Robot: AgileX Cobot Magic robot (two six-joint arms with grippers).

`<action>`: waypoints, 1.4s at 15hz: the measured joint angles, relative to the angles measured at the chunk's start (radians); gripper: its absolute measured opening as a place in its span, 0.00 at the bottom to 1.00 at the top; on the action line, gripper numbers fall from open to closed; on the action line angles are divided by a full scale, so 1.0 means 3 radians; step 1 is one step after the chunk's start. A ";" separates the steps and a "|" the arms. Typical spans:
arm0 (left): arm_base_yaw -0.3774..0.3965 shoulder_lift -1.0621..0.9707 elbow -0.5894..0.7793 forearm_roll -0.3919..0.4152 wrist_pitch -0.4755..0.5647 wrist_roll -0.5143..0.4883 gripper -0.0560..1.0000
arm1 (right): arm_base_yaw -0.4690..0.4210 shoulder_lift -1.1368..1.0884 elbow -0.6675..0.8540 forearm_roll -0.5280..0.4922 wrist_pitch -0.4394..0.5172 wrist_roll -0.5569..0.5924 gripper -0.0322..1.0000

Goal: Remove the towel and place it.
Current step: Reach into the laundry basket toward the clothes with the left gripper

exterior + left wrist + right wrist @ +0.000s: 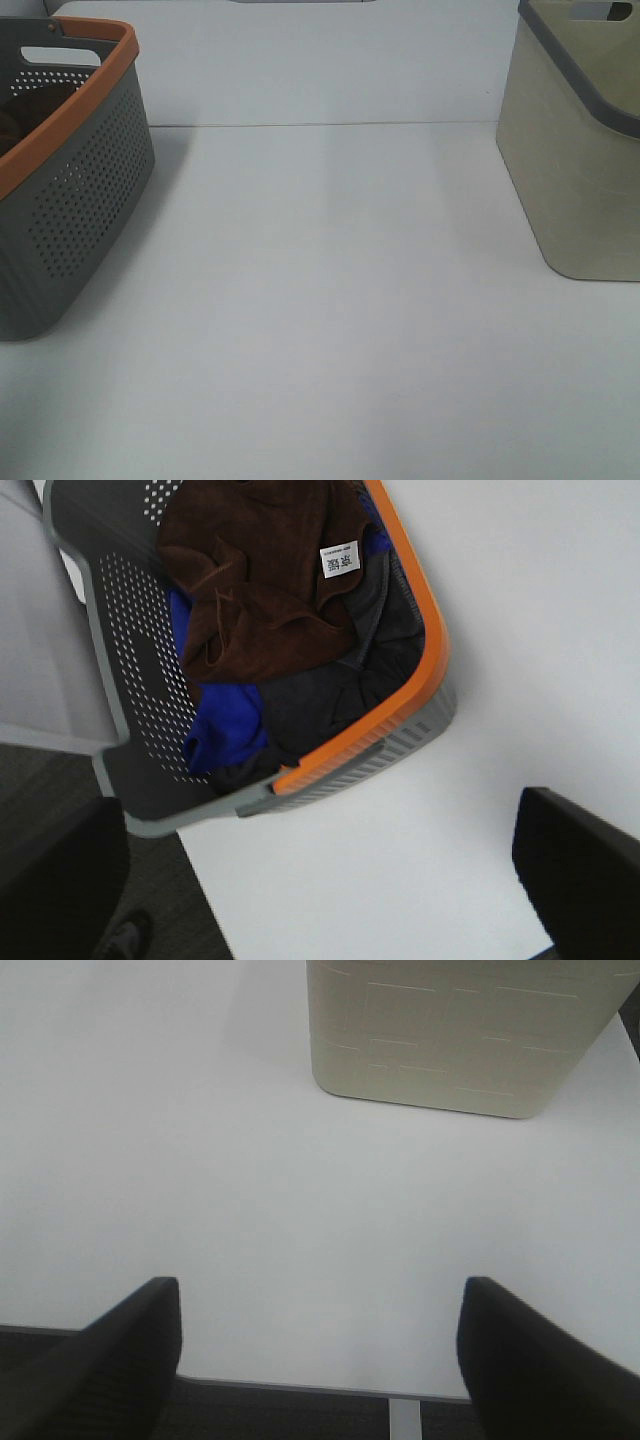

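Observation:
A brown towel [265, 585] with a white label lies on top of a pile in the grey basket with an orange rim [400, 695]. A blue cloth [225, 730] and a dark grey cloth [320, 705] lie under it. In the exterior high view the basket [75, 200] stands at the left edge, with a bit of the towel [15, 115] showing inside. My left gripper [320, 880] is open and empty, above the table beside the basket. My right gripper [325, 1360] is open and empty near the table's front edge. Neither gripper shows in the exterior high view.
A beige bin with a grey rim [580, 170] stands at the right of the white table [330, 300]; it also shows in the right wrist view [460, 1035]. The table's edge and dark floor show beside the basket in the left wrist view.

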State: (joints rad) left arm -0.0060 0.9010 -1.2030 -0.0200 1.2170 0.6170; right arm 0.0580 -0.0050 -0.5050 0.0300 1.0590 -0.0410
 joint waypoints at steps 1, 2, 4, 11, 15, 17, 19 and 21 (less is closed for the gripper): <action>0.0000 0.0210 -0.0147 0.0000 0.0000 0.0300 0.99 | 0.0000 0.0000 0.0000 0.0000 0.0000 0.0000 0.77; 0.0000 0.0443 -0.0297 0.0000 0.0000 0.0633 0.99 | 0.0000 0.0000 0.0000 0.0000 0.0000 0.0000 0.77; 0.0000 0.0873 -0.0563 0.0100 0.0000 0.1127 0.99 | 0.0000 0.0000 0.0000 0.0000 0.0000 0.0000 0.77; 0.0033 0.2010 -0.0883 0.0790 -0.0270 0.2043 0.99 | 0.0000 0.0000 0.0000 0.0000 0.0000 0.0000 0.77; 0.0127 0.2450 -0.0883 0.1157 -0.0843 0.2317 0.99 | 0.0000 0.0000 0.0000 0.0000 0.0000 0.0000 0.77; 0.0127 0.2590 -0.0883 0.1230 -0.1110 0.2407 0.99 | 0.0000 0.0000 0.0000 0.0000 0.0000 0.0000 0.77; 0.0127 0.2850 -0.0883 0.1263 -0.1423 0.2603 0.99 | 0.0000 0.0000 0.0000 0.0000 0.0000 0.0000 0.77; 0.0127 0.3090 -0.0883 0.1337 -0.1607 0.2753 0.99 | 0.0000 0.0000 0.0000 0.0000 -0.0003 0.0000 0.77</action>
State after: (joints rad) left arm 0.0320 1.8280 -1.4680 0.3810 0.7350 1.4430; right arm 0.0580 -0.0050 -0.5050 0.0300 1.0580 -0.0410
